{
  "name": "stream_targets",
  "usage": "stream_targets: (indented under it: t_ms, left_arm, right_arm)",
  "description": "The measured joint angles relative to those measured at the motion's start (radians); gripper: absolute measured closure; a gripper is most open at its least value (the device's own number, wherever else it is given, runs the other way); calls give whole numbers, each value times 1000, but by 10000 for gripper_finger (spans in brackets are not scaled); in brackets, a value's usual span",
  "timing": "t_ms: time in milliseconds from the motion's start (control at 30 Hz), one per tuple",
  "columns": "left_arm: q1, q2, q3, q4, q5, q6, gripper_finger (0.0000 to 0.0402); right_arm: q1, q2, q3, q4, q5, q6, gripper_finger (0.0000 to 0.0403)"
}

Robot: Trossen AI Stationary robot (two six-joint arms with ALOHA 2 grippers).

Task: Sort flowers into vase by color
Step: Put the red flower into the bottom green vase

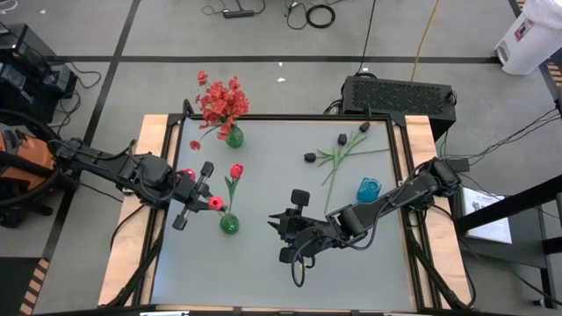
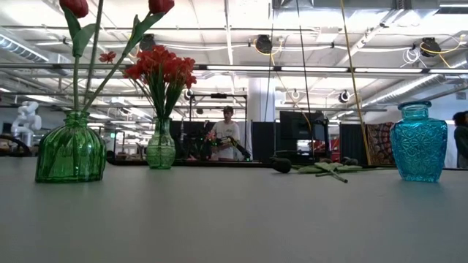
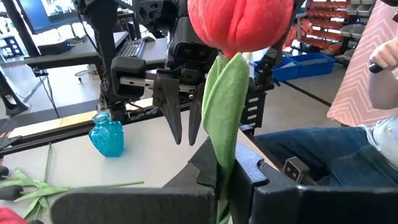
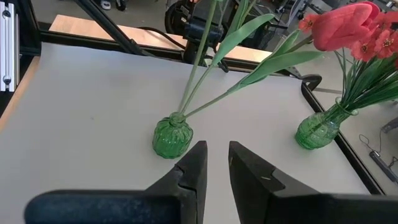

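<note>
Green vases (image 1: pixel 228 223) hold red flowers (image 1: pixel 235 171); left gripper (image 1: pixel 209 203) pinches a tulip stem, right gripper (image 1: pixel 279 226) hovers slightly parted, empty.

Hidden or cut off, as we find it: red tulip (image 3: pixel 239 25), bloom cropped by the frame's edge, stem lost behind the left end effector (image 3: pixel 227 186). Near green vase (image 2: pixel 71 153), blooms cropped in the low view. Black blooms (image 1: pixel 310 157), too small to detail.
</note>
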Motion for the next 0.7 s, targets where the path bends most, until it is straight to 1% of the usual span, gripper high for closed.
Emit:
stream_targets:
  t_ms: [200,533,700]
  left_arm:
    - [0,-18,0,-58,1,-1,386]
    - [0,-16,0,-60,3,8,386]
    - [0,1,0,-91,3,6,386]
  right_arm:
    - [0,0,0,0,0,-2,344]
    - [-1,0,0,0,0,-3,344]
    - [-1,0,0,0,0,-3,344]
